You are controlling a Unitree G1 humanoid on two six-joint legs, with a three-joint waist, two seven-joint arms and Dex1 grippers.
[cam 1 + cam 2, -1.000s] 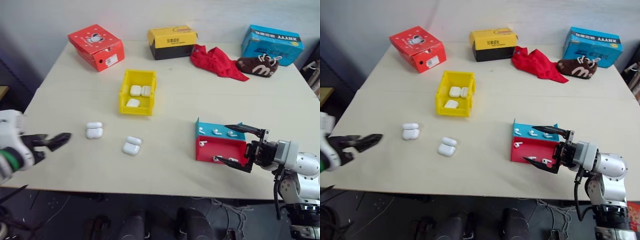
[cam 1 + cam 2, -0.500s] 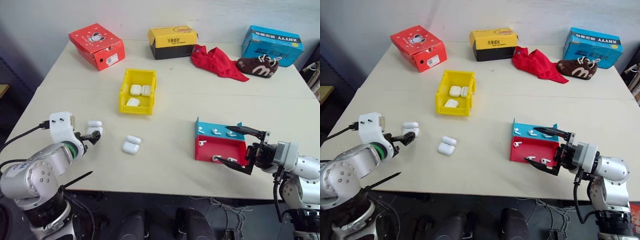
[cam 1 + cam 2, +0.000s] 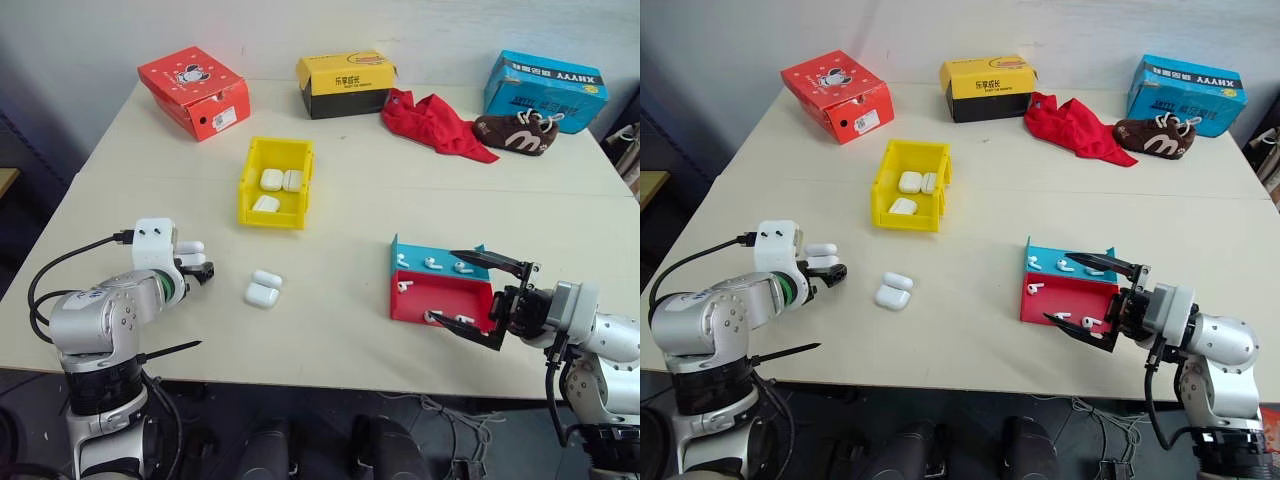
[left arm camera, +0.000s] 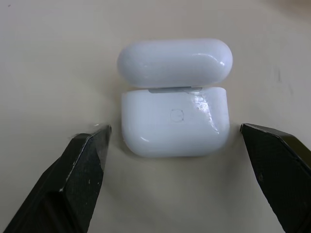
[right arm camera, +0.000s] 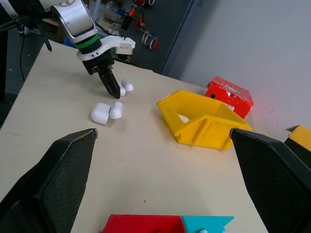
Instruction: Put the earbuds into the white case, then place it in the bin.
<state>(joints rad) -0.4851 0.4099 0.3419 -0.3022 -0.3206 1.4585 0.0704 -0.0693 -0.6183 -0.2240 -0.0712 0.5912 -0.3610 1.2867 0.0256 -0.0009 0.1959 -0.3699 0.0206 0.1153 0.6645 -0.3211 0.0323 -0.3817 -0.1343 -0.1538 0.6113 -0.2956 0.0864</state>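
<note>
Left gripper (image 4: 175,145) has its jaws spread wide and empty, straddling the white case (image 4: 175,119) on the table (image 3: 340,210); one finger flanks each short end, neither touching. The case lies lid open, hinge side toward the camera; its long axis runs across the gap from finger to finger, so I judge a closing pinch would catch it end to end. From the head camera this case sits at about 8 o'clock of the yellow bin (image 3: 276,183), well apart; a second open case (image 3: 263,289) lies at about 3 o'clock of the first; the bin already holds white cases. Right gripper (image 3: 470,295) is also wide open and empty, hovering over the red-and-blue tray (image 3: 440,298) where the earbuds (image 3: 432,264) lie. The left arm is clearly nearer the case; the right nearer the earbuds.
</note>
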